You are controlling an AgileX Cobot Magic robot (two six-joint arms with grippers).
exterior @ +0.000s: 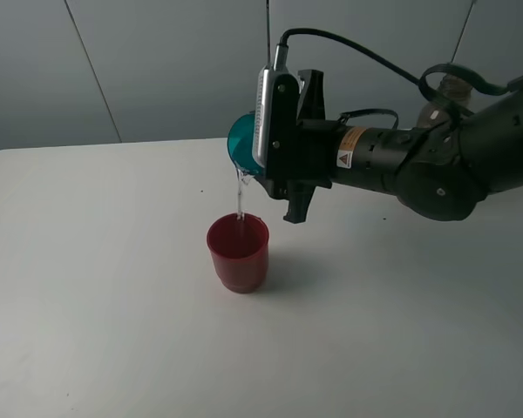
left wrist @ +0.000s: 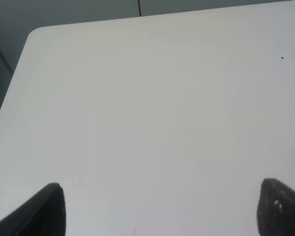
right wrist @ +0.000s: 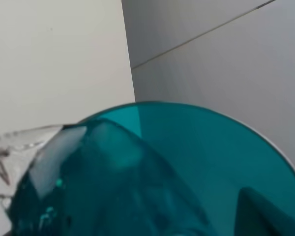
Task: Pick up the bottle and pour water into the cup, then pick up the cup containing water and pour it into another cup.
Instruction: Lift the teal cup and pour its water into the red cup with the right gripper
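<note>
My right tool (exterior: 266, 131) pinches the tipped cup (exterior: 240, 144); water (exterior: 241, 196) streams into the red cup (exterior: 238, 257). Last pour in progress, I judge. Left tool (left wrist: 160, 209) spread, empty.

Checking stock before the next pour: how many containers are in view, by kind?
Cups: 2 (teal cup, red cup)
Bottles: 1 (bottle, partly hidden)
Total: 3

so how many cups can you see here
2. The teal cup is held tilted in the right gripper, pouring; the red cup stands upright on the table right below it. The arm could hide more behind it.
</note>
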